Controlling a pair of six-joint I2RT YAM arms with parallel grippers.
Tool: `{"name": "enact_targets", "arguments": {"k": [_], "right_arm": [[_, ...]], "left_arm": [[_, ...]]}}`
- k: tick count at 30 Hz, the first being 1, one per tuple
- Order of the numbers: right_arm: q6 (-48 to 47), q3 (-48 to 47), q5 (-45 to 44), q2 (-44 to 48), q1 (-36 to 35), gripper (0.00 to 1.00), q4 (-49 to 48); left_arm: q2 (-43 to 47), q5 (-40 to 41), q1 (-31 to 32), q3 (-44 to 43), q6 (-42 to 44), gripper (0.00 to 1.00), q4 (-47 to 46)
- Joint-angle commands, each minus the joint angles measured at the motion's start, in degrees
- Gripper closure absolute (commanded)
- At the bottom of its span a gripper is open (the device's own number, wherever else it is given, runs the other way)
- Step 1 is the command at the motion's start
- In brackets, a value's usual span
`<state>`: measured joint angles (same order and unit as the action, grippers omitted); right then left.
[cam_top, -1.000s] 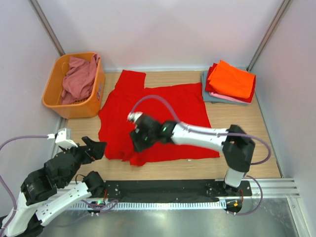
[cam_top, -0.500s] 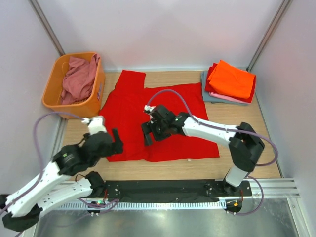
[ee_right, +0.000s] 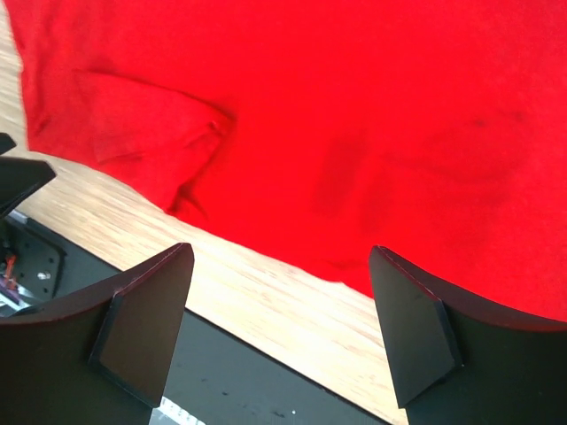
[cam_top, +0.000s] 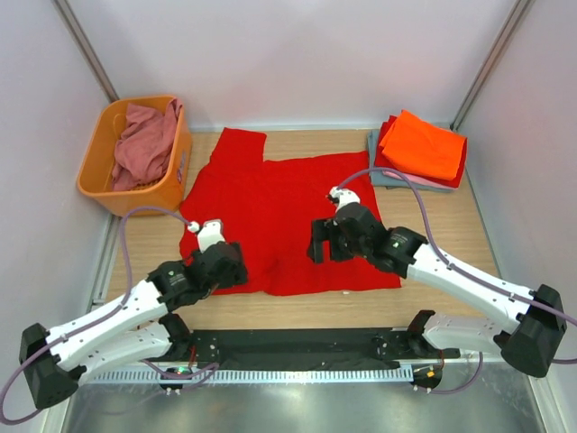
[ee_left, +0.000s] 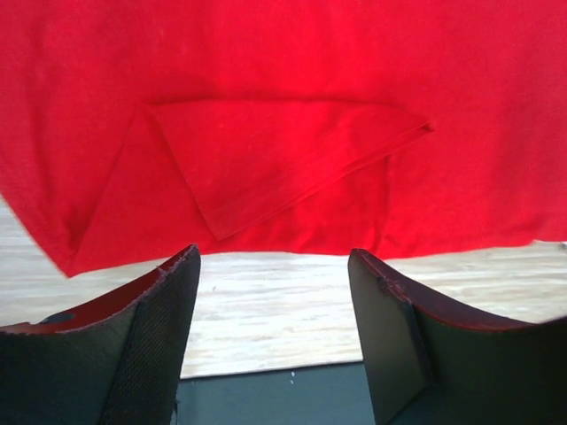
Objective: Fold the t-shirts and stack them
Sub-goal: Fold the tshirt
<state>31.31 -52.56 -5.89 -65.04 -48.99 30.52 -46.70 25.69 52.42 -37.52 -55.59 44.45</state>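
Both arms have swung to the right since a second ago: the left end effector [cam_top: 227, 267] is now at the near-left hem of the large red t-shirt [cam_top: 279, 194], and the right end effector [cam_top: 317, 247] is over its near-right part. Both gape open, empty. The shirt lies spread on the table [cam_top: 451, 244]. Farther back, folded t-shirts [cam_top: 422, 149] sit stacked at the right, and a dusty rose shirt [cam_top: 140, 144] is heaped in the orange basket [cam_top: 135, 197] at the left.

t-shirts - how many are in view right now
6: large red t-shirt spread mid-table; dusty rose t-shirt in the orange basket, far left; orange t-shirt, red t-shirt, pink t-shirt and grey-blue t-shirt stacked far right. More may hide in basket or stack.
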Motion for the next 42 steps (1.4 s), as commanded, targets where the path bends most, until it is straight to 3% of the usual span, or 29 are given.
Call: {"name": "enact_targets", "arguments": {"k": [1, 6, 13, 28, 42], "right_arm": [[1.91, 2.1, -2.9, 2.45, 0.04, 0.14, 0.33], [2.0, 3.25, -2.99, 4.04, 0.04, 0.13, 0.68], [2.26, 4.74, -3.51, 5.18, 0.13, 0.13, 1.03], [2.61, 6.41, -4.83, 5.89, 0.21, 0.13, 1.2], [2.97, 7.29, -4.57, 6.41, 0.21, 0.13, 0.94]], "left_arm": [[-3.22, -0.55, -0.57, 3.23, -2.14, 0.32, -9.11], [-7.61, -3.98, -4.43, 5.79, -3.38, 0.4, -11.84], [-11.13, -6.09, -6.1, 8.51, -3.56, 0.41, -16.23], [-14.56, -5.65, -6.54, 10.53, -7.34, 0.44, -15.35], [-13.77, -5.83, -6.54, 10.01, -7.43, 0.54, -15.8]]}}
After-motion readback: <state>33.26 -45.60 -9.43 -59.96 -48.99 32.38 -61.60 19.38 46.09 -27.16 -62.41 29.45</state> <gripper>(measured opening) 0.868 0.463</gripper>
